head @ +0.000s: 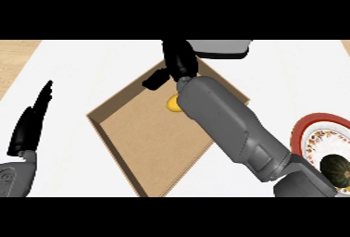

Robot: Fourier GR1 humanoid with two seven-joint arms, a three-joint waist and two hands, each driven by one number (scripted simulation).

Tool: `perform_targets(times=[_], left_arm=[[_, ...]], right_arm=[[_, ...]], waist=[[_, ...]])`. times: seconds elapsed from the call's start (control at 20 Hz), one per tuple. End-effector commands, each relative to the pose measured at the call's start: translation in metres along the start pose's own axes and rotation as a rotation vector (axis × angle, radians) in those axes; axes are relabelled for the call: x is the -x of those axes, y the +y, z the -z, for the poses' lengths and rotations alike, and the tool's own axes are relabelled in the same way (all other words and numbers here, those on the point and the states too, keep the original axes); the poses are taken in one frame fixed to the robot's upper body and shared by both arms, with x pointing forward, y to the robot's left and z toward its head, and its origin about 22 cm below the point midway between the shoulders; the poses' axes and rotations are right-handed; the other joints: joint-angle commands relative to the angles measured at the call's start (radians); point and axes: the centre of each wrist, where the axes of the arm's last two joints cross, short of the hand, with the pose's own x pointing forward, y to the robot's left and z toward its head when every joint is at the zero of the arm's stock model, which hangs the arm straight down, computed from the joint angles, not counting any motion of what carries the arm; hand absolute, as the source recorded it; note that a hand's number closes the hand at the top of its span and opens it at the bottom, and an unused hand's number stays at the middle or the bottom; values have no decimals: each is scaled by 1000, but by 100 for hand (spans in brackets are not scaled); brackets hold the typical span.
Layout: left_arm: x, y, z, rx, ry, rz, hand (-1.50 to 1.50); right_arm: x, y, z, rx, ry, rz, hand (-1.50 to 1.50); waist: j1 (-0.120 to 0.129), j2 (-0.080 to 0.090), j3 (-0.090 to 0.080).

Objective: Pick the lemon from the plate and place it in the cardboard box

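Observation:
The open cardboard box (147, 134) lies turned like a diamond at the counter's middle. A yellow lemon (172, 103) shows inside the box's outline near its far corner, half hidden by my right forearm. My right hand (179, 60) reaches over the box's far corner, beyond the lemon, with fingers stretched out and thumb spread; nothing is held in it. The lemon is apart from the fingers, beside the wrist. The red-rimmed patterned plate (302, 132) sits at the right edge. At the left, my left hand (31, 122) rests open with fingers up.
A dark green round vegetable (336, 167) lies on the plate at the right edge. A grey object (220, 48) stands behind the box at the top. Light wood shows at the counter's far left and right corners.

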Motion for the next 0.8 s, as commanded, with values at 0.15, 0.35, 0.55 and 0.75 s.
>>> perform_targets(times=[0.15, 0.35, 0.55, 0.75], left_arm=[[4, -2, -2, -8, 20, -13, 0], [21, 8, -12, -16, 40, -4, 0], [17, 20, -7, -43, 52, -6, 0], [25, 28, -22, -58, 75, -16, 0]], right_arm=[[-3, -10, 7, 187, -89, 179, -150], [0, -20, 7, 238, -100, 321, -150], [24, -49, 13, 226, -129, 385, -150], [62, -85, 4, 271, -84, 407, -150]], waist=[[-9, -1, 1], [-49, -13, 1], [-70, -16, 1], [-84, -23, 1]])
